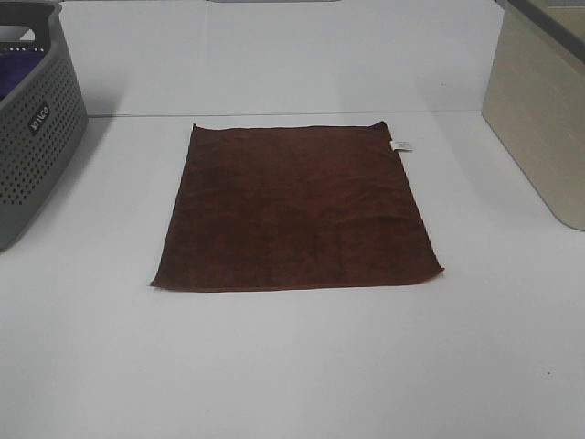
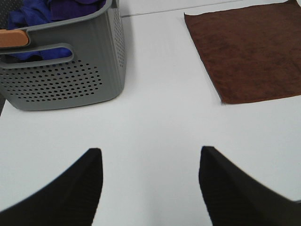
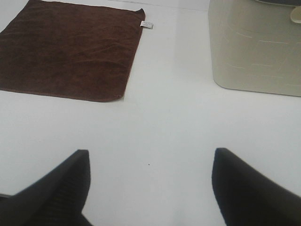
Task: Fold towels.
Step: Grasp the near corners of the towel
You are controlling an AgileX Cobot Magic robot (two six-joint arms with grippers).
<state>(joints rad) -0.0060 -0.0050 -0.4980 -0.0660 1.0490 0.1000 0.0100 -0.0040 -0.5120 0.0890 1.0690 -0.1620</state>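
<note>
1. Nearest the robot, the left tool is released, its jaws apart over bare bench with nothing between them. The right tool is likewise spread and empty.
2. A strip of bare white bench separates both tools from the cloth, and neither touches it.
3. The towel lies flat and unfolded mid-bench, ahead of both tools and between them, so each arm must reach forward and inward. It is roughly square with no clear long axis, and its near edge runs crosswise, facing the robot. Neither arm looks clearly nearer, so I judge each suits its own near corner.
4. The white label tag sits at the towel's far right corner.
5. Out at the sides stand a grey basket holding blue cloth on the left and a beige bin on the right, both well apart from the towel.
</note>
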